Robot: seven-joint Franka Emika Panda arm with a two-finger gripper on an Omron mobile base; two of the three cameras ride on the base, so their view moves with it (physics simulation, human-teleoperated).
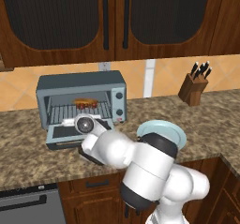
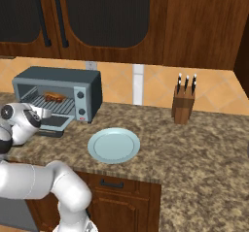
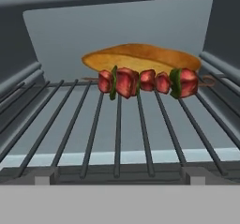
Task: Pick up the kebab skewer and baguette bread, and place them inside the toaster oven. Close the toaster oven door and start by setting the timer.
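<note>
Chunky red kebab skewer fronts golden baguette bread on thin wire rack — end effector released.

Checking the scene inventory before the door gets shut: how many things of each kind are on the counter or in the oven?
Toaster oven: 1
Kebab skewer: 1, on the oven rack
Baguette bread: 1, on the rack behind the skewer
Plate: 1, pale blue
Knife block: 1
Total: 5
</note>
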